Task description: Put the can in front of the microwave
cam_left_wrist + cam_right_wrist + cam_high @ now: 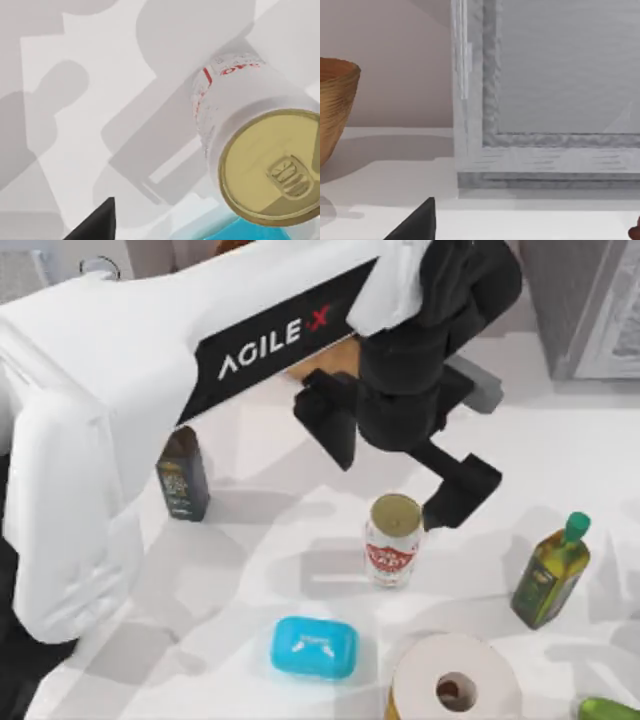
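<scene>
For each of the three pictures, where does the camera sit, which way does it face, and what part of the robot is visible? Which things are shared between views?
Top view: above the table, looking down at the can, bottles and paper-towel roll; my left arm crosses it, left gripper above the can.
Left wrist view: on the left wrist, facing down at the can's gold top; one dark finger tip shows.
Right wrist view: on the right wrist, facing level at a grey appliance and wooden bowl; one finger tip shows.
Shared: the can, in top and left wrist views.
</scene>
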You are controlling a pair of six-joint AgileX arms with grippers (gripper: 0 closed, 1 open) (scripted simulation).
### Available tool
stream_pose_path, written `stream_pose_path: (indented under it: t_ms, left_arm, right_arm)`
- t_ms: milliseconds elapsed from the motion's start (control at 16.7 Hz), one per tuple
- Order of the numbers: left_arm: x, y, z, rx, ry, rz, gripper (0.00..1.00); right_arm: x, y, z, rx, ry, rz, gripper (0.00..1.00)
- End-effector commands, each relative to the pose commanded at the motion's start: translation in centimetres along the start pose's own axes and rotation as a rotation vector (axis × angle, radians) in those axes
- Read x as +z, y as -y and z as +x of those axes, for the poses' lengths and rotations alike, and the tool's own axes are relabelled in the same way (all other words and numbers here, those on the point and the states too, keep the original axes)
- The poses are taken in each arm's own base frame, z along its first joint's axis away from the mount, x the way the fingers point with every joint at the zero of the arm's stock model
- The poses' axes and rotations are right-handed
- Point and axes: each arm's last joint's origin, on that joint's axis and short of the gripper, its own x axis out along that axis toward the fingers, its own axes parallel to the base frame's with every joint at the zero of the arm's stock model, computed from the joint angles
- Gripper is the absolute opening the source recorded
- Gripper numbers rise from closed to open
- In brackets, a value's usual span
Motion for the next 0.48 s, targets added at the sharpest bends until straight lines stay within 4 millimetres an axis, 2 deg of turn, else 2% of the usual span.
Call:
stream_pose_path:
  t_ms: [180,480]
  left_arm:
    - [0.65,0.83,0.83,0.003,-0.025,0.018,1.00]
    - [0.66,0.64,0.92,0.003,-0.024,0.014,1.00]
  right_arm:
    - [0.00,0.00,0.00,0.000,0.000,0.000,1.00]
    - [0.00,0.00,0.00,0.000,0.000,0.000,1.00]
